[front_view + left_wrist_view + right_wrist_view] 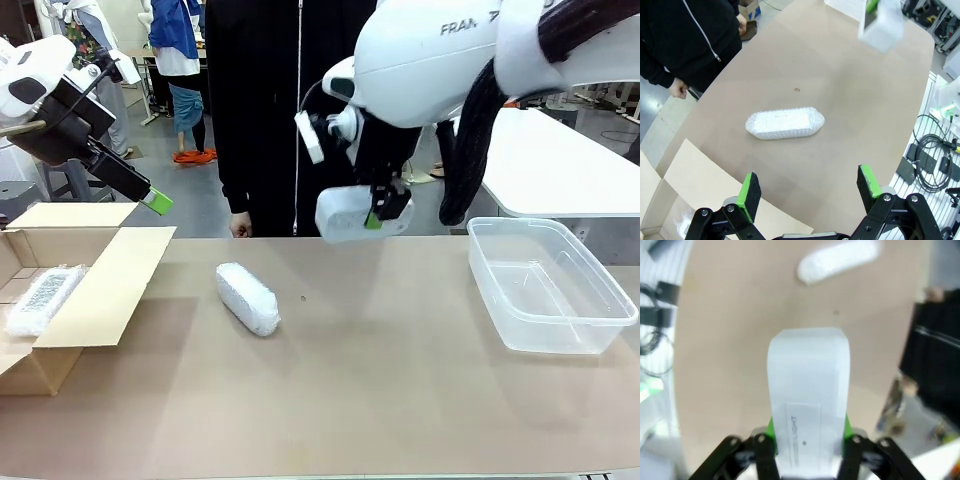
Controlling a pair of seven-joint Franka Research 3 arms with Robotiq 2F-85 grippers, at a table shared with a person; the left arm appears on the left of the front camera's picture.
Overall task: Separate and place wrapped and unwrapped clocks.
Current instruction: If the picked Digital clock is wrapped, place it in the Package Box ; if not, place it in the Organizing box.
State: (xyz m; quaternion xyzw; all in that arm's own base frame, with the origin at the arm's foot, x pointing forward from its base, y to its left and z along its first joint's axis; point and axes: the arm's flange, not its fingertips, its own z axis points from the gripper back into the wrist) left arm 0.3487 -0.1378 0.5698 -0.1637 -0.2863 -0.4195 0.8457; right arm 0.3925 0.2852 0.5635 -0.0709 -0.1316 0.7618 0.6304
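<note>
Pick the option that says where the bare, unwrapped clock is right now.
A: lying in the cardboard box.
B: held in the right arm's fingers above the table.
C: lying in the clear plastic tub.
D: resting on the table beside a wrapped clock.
B: the bare clock is clamped between the right arm's fingers, up off the table.

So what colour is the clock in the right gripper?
Smooth white clock, best in right wrist view.
</note>
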